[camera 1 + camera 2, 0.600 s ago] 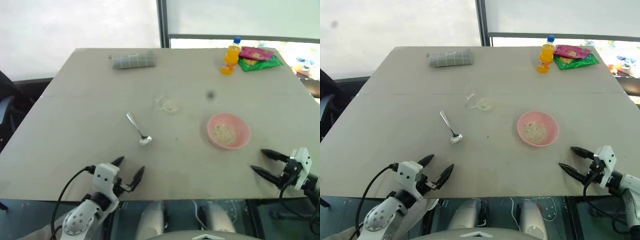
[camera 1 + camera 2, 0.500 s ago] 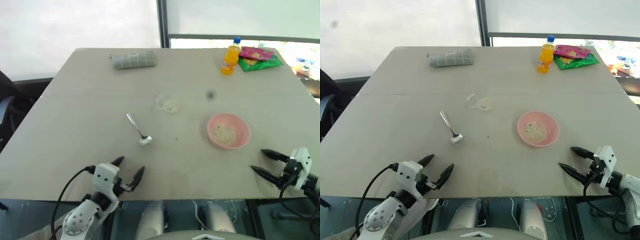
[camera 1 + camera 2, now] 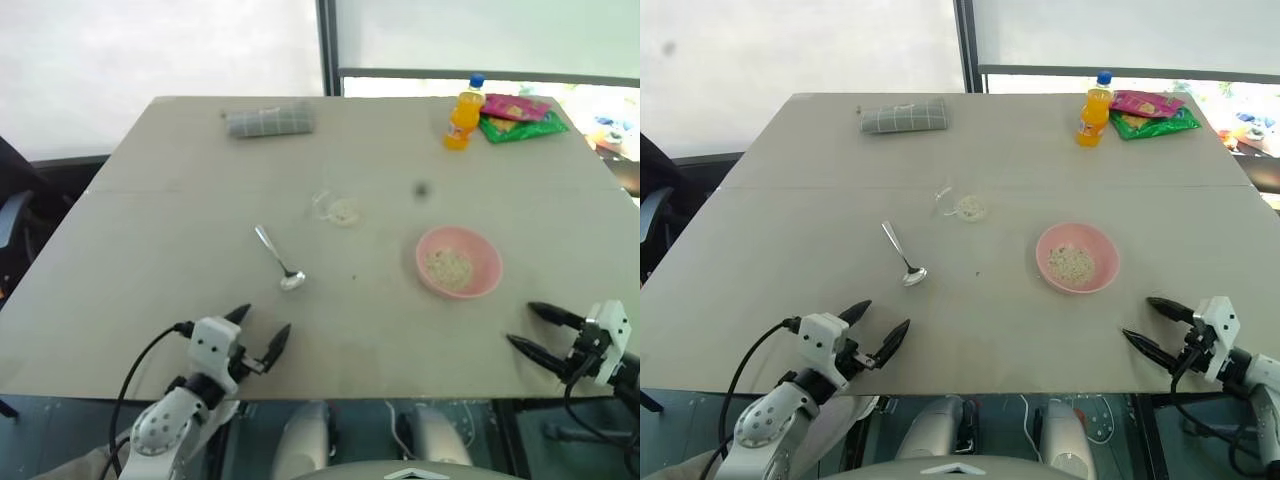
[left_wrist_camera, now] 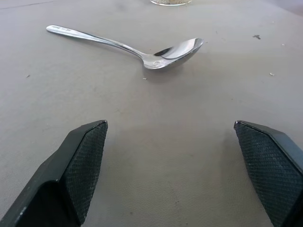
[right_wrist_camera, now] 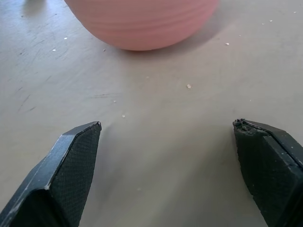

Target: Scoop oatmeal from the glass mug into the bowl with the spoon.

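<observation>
From the head camera, the spoon (image 3: 279,258) lies left of centre on the grey tabletop (image 3: 180,220), scoop toward the near edge. The glass mug (image 3: 336,209) stands just above it at mid-frame, a little oatmeal (image 3: 343,212) in it. The pink bowl (image 3: 458,262) sits right of centre, holding more of the mush. At the upper right stand an orange bottle (image 3: 462,113) and snack packets (image 3: 518,115); a folded grey cloth (image 3: 268,121) lies at the upper left. The left gripper (image 3: 257,334) hovers at the lower left, jaws spread and empty; the right gripper (image 3: 532,328) at the lower right, likewise.

In the left wrist view, the spoon lies beyond the wide-apart fingers (image 4: 85,161).

In the right wrist view, the bowl's pink wall fills the top between spread fingers (image 5: 71,163).
</observation>
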